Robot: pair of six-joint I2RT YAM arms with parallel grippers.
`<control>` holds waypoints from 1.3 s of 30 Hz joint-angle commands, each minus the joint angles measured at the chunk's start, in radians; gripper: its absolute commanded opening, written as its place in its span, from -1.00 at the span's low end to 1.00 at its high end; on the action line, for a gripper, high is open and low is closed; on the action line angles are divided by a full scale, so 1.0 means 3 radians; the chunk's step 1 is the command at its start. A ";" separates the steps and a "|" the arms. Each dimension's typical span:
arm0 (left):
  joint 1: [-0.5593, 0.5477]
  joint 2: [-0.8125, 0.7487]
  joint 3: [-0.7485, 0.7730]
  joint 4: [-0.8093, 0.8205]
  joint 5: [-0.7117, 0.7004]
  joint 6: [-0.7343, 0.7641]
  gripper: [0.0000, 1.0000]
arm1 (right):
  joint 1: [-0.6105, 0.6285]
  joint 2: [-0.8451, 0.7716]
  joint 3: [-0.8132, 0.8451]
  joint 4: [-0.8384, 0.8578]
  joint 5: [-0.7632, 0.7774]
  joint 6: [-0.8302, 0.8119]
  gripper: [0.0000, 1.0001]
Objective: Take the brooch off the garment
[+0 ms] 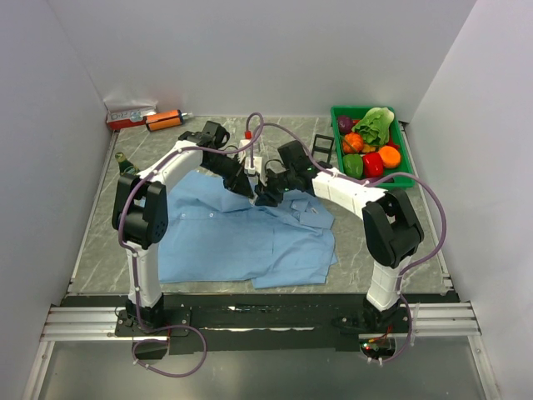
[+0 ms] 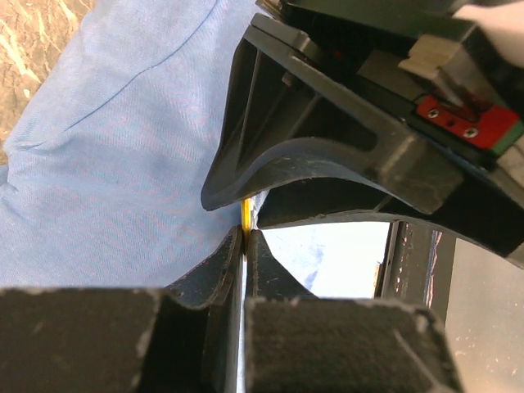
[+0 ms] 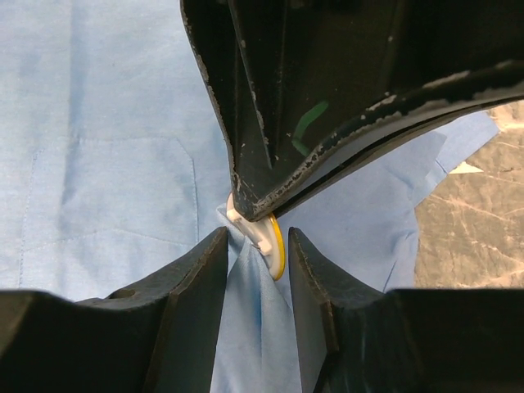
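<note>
Gold-rimmed round brooch [image 3: 276,243] is clamped in the left gripper [image 2: 245,236]. Light blue cloth shirt [image 3: 106,164] is straddled by the parted right gripper [image 3: 257,239].

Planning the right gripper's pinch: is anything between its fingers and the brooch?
A shirt fold, between the left finger and the brooch. The brooch lies in the open right gripper, on a shirt fold; the left gripper clamps it from the opposite side.
</note>
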 commanded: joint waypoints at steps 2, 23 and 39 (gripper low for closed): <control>0.0023 0.0020 0.0142 -0.0051 0.0157 0.0088 -0.98 | 0.0022 -0.0014 0.0199 -0.0015 -0.0112 -0.0036 -0.13; 0.0048 0.0061 0.0172 -0.0056 0.0157 0.0108 -0.98 | 0.0027 0.0103 0.0378 -0.0230 -0.0102 -0.0236 -0.21; 0.0069 0.0112 0.0208 -0.0056 0.0208 0.0062 -0.98 | 0.0037 0.0185 0.0445 -0.0102 0.0169 -0.0210 -0.53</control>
